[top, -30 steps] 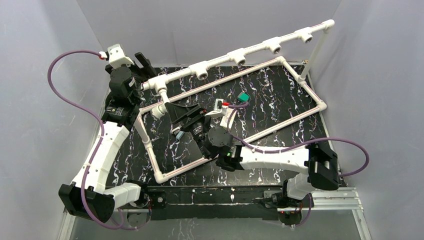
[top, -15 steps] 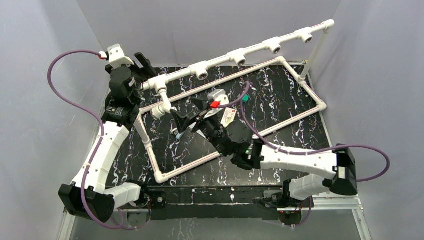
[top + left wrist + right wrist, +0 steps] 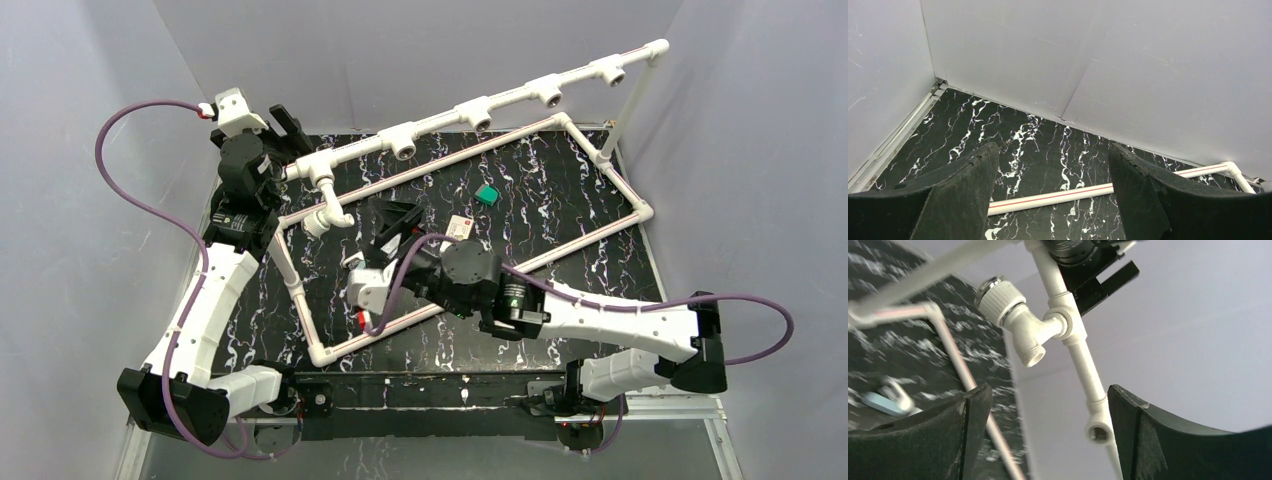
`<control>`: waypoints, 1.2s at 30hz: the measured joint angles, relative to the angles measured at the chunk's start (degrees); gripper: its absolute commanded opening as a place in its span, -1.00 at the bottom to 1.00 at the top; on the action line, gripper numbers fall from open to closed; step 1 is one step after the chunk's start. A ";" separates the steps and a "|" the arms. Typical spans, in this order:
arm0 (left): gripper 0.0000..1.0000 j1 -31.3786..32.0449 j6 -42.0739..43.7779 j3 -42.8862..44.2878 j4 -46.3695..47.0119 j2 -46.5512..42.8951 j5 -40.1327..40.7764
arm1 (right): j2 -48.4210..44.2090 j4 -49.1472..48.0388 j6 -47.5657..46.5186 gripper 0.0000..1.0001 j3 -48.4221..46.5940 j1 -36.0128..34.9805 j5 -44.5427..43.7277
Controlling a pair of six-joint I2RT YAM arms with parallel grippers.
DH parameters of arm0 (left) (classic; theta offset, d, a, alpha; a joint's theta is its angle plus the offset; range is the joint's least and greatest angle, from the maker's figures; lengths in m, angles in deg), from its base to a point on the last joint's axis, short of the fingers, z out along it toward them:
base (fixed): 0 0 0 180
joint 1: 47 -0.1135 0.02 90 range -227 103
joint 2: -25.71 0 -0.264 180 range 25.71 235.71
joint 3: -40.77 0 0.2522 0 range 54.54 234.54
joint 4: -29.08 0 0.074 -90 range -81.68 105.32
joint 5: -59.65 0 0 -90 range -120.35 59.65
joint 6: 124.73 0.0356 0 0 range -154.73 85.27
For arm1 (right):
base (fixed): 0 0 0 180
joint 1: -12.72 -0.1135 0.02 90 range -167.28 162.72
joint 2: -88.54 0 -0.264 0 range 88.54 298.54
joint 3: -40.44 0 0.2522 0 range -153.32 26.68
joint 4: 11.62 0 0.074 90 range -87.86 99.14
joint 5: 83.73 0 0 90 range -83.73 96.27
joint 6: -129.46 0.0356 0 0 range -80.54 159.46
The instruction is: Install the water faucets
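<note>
Since the earlier frames, the right arm has swung its wrist toward the lower centre of the top view, and its right gripper (image 3: 392, 222) now points toward the upper left, at the left end of the raised white plastic pipe rail (image 3: 500, 98).

Right gripper: released. In the right wrist view both black fingers (image 3: 1168, 440) stand wide apart with nothing between them.

Installed faucet: a small white plastic water faucet with a ribbed round knob (image 3: 328, 213) is seated in the leftmost tee socket of the rail, left of centre in the top view. In the right wrist view this faucet (image 3: 1020, 320) fills the upper centre, its short threaded spout pointing down and its knob toward the upper left. An open tee socket (image 3: 1099, 430) lies further along the rail, at lower centre of that view.

Second small part: a blurred pale piece with a blue portion (image 3: 885, 397) lies on the black marbled table surface (image 3: 560, 190) at the left edge of the right wrist view; whether it is a faucet cannot be told.

Left gripper (image 3: 285, 125): released. In the left wrist view its fingers (image 3: 963, 200) are spread with nothing between them, over the tabletop (image 3: 1038, 150) and a white pipe with a red stripe (image 3: 1108, 190). In the top view it sits at upper left, beside the rail's left end.

Other items: a small green block (image 3: 487, 194) rests inside the rectangular white pipe frame (image 3: 600, 160), upper centre of the top view.
</note>
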 measured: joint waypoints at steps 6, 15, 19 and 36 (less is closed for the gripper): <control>0.55 0.00 0.00 0.00 0.00 0.00 0.02 | 4.55 -0.37 -24.37 0.81 0.17 -1.57 -3.91; 0.55 0.00 0.04 0.00 -0.02 -0.02 0.02 | 12.96 -3.15 -41.20 0.82 -2.97 -2.32 -7.39; 0.56 0.00 0.02 0.00 -0.02 -0.02 0.02 | 14.75 -5.86 -45.38 0.78 -3.98 -2.32 -7.58; 0.55 0.00 0.02 0.00 -0.02 -0.02 0.00 | 20.46 -9.31 -47.91 -0.08 -7.96 -0.37 -9.29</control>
